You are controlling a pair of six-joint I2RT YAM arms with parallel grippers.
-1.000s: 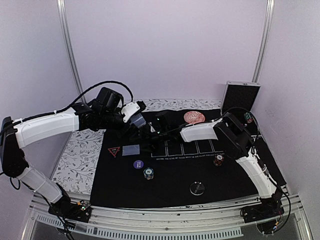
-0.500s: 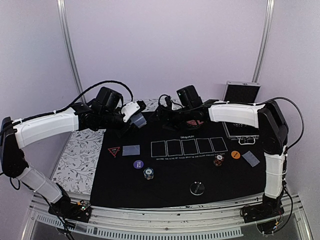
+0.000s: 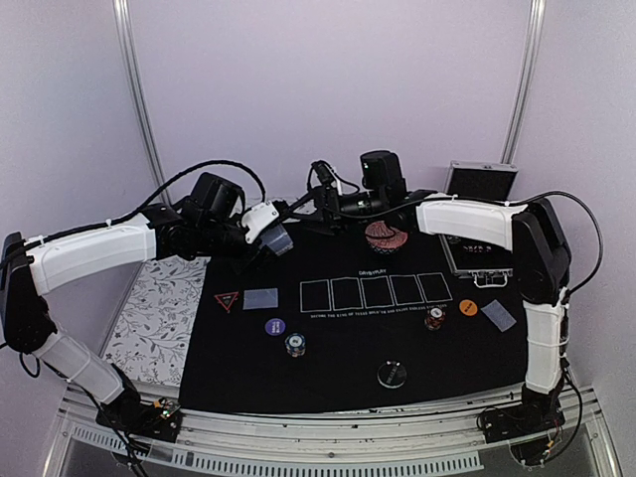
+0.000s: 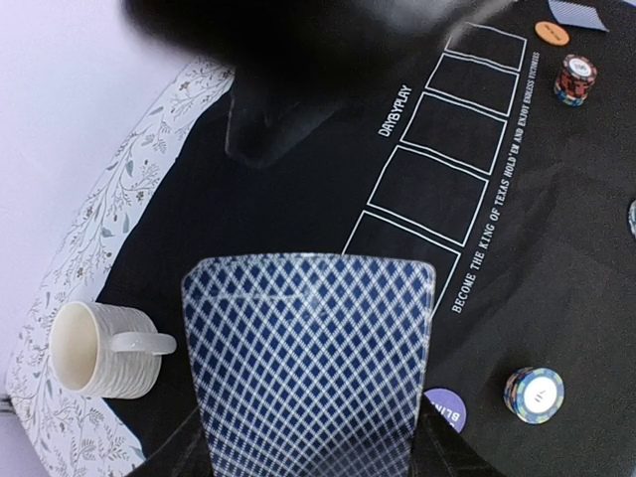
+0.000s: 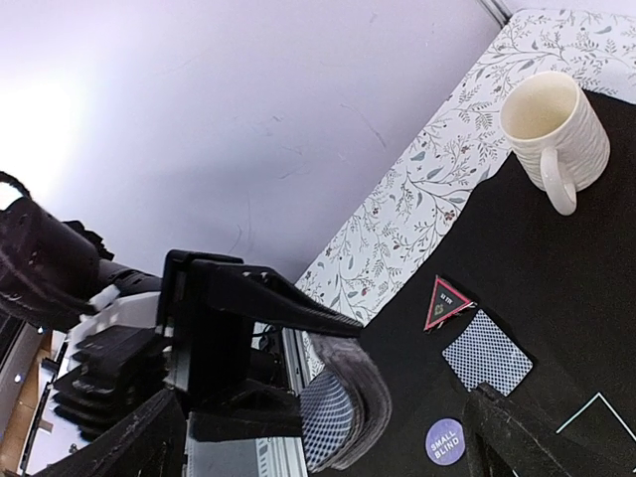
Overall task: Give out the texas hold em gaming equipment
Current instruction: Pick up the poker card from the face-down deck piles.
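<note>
My left gripper (image 3: 268, 241) is shut on a deck of blue-backed cards (image 3: 280, 238) and holds it above the mat's back left; the deck fills the left wrist view (image 4: 308, 368). My right gripper (image 3: 320, 211) is open, just right of the deck and facing it. In the right wrist view its fingers (image 5: 134, 442) stand wide apart, with the deck (image 5: 348, 412) between them. On the mat lie a card (image 3: 260, 298), the red-edged triangle (image 3: 227, 300), a purple disc (image 3: 275, 326), a chip stack (image 3: 295, 344), a clear disc (image 3: 393, 375), another chip stack (image 3: 435, 318), an orange disc (image 3: 468, 307) and a card (image 3: 500, 315).
The red patterned bowl (image 3: 386, 235) sits at the back of the black mat (image 3: 338, 358) under my right arm. A cream mug (image 5: 556, 124) stands at the mat's back left. An open metal case (image 3: 480, 184) is at the back right. The floral cloth (image 3: 149, 308) shows at left.
My right arm has moved up and back from low over the mat's left-centre, ending next to the held deck. My left arm has not moved.
</note>
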